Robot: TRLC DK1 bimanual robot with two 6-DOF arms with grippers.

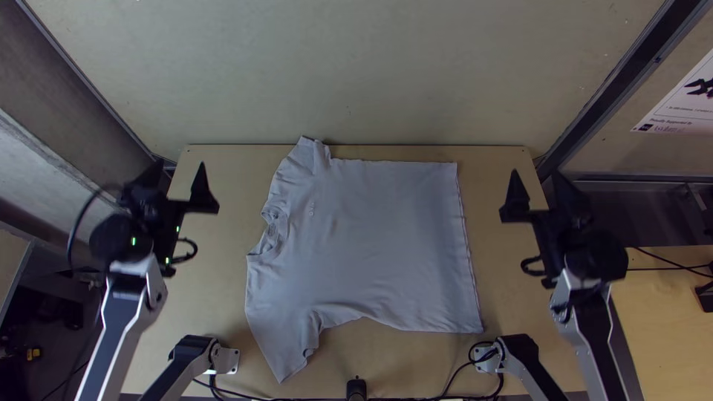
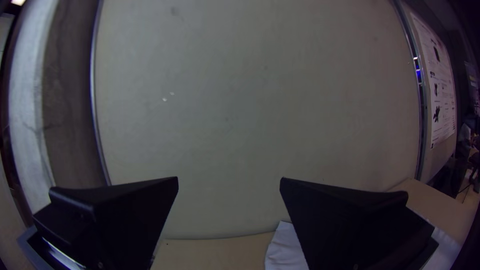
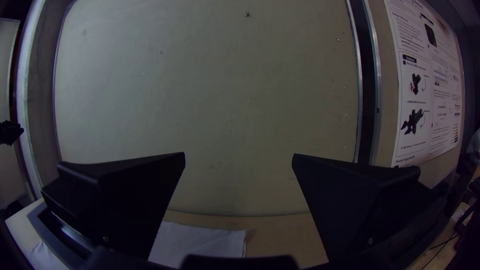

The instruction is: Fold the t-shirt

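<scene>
The pale grey t-shirt (image 1: pixel 379 241) lies spread on the table, its collar toward the left and its hem toward the right. One sleeve points up to the table's far edge, the other down to the near side. My left gripper (image 1: pixel 178 174) is open, left of the shirt and apart from it. My right gripper (image 1: pixel 541 182) is open to the right of the hem, holding nothing. In the left wrist view, the left gripper (image 2: pixel 229 180) has its fingers wide apart, with part of the shirt (image 2: pixel 286 250) beyond. The right wrist view has the right gripper (image 3: pixel 238 156) and the shirt (image 3: pixel 200 244).
The light wooden table (image 1: pixel 401 364) has bare strips around the shirt. A pale wall (image 1: pixel 386 67) rises behind its far edge. Cables and two arm-like mounts (image 1: pixel 223 359) are at the near edge. A printed sheet (image 1: pixel 683 104) hangs at the right.
</scene>
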